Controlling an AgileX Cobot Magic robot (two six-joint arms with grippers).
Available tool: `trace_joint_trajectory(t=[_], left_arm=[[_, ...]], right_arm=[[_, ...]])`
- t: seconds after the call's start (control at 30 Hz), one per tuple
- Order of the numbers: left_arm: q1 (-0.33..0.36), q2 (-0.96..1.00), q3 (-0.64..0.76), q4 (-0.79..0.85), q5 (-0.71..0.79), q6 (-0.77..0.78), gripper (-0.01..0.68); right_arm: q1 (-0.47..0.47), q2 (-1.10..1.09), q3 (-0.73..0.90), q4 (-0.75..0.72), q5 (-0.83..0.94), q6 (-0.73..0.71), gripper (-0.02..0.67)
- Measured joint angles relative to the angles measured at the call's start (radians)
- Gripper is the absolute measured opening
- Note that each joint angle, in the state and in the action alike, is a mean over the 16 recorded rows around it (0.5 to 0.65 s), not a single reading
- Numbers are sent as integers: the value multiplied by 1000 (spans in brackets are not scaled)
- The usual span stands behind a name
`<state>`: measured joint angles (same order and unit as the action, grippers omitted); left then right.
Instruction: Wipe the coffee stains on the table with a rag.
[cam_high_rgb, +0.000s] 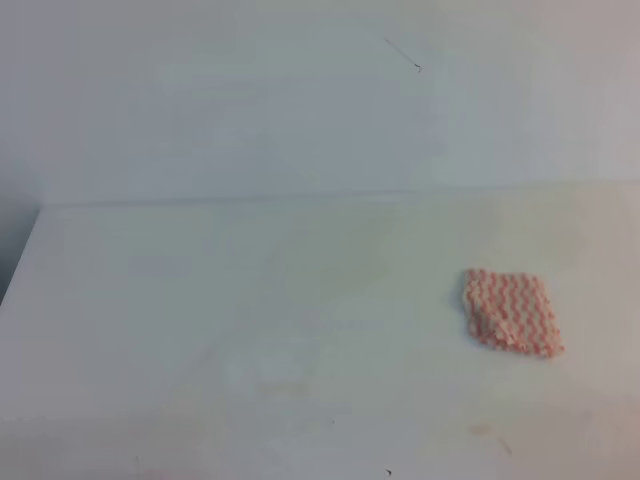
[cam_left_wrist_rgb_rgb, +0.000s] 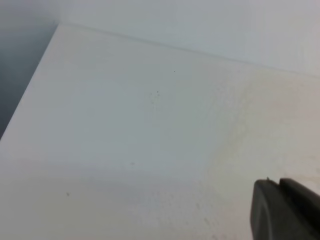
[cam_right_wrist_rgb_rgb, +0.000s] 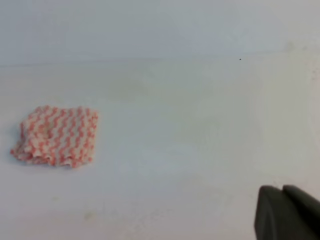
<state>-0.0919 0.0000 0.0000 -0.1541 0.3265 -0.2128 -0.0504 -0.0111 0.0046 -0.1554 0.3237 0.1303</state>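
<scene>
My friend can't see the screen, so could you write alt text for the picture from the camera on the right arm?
A small pink-and-white zigzag rag lies flat on a plain white table, at the left of the view, with nothing touching it. A dark part of the right pincer juts in at the bottom right corner, well away from the cloth. No clear coffee puddle shows in this view.

- Left tool: only a dark corner of it shows, cut off by the lower right edge of the left wrist view; its jaws cannot be read.
- Right tool: likewise cropped at the lower right of its own view, jaws unreadable.
- Neither tool appears in the high view.
- Coffee stains: only faint, blurred tan smears on the tabletop, outline too washed out to trace.
</scene>
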Motion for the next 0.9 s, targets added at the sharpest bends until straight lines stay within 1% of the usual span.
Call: trace_joint_trajectory(t=[0.9], left_arm=[[0, 0, 0, 0, 0, 0, -1]], right_arm=[[0, 0, 0, 0, -1, 1, -4]])
